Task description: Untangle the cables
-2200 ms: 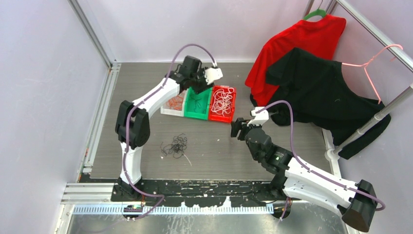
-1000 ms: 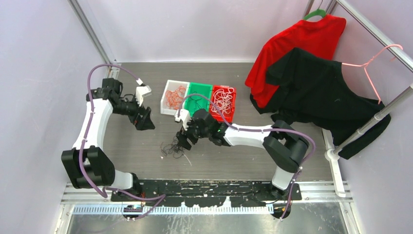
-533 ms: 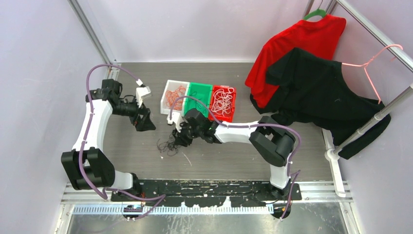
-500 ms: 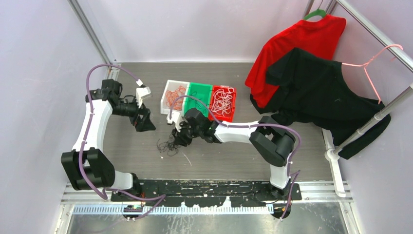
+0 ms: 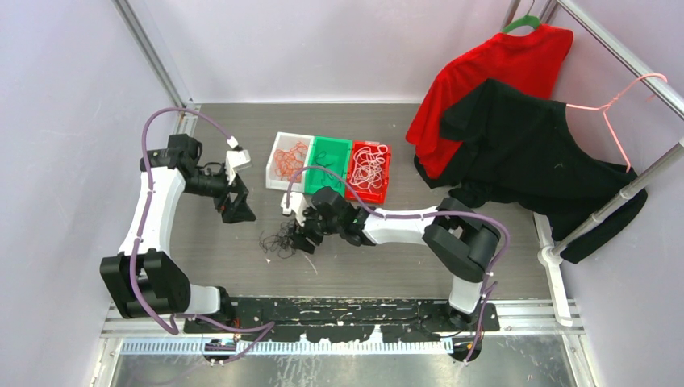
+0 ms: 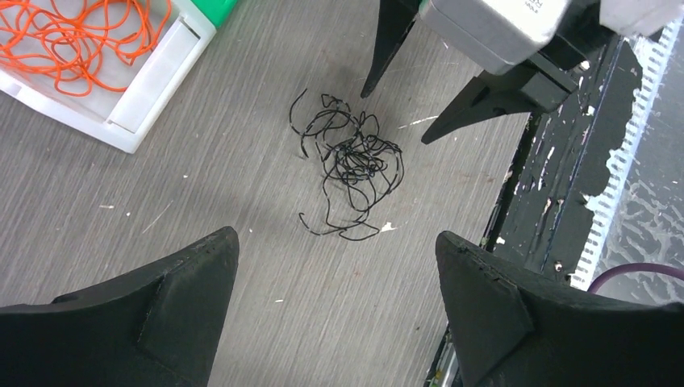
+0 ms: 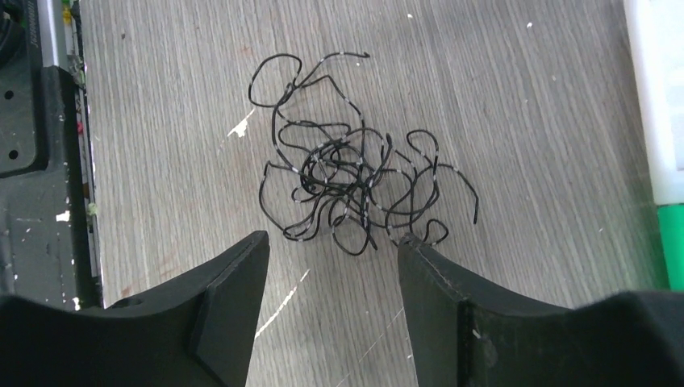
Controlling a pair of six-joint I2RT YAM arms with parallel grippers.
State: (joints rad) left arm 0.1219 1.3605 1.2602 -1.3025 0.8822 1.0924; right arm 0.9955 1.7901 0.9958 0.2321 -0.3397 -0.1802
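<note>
A tangled clump of black cables (image 5: 281, 240) lies on the grey table, also in the left wrist view (image 6: 352, 160) and the right wrist view (image 7: 348, 179). My right gripper (image 5: 306, 239) is open and empty just right of the clump (image 7: 331, 238), its right fingertip (image 7: 419, 250) at the clump's edge. My left gripper (image 5: 236, 209) is open and empty, up and left of the clump (image 6: 335, 238). A white tray (image 5: 277, 179) holds orange cables (image 6: 77, 36), a green tray (image 5: 333, 147) holds black ones, and a red tray (image 5: 387, 173) holds white ones.
A red shirt (image 5: 500, 60) and a black shirt (image 5: 532, 153) hang from a rail at the back right. A black base plate (image 5: 347, 310) runs along the table's near edge and shows in the left wrist view (image 6: 556, 201). An aluminium frame (image 5: 153, 72) stands at the left.
My right gripper has moved down and over to beside the black clump, which lies loose on the table. My left arm has moved left, away from the trays.
</note>
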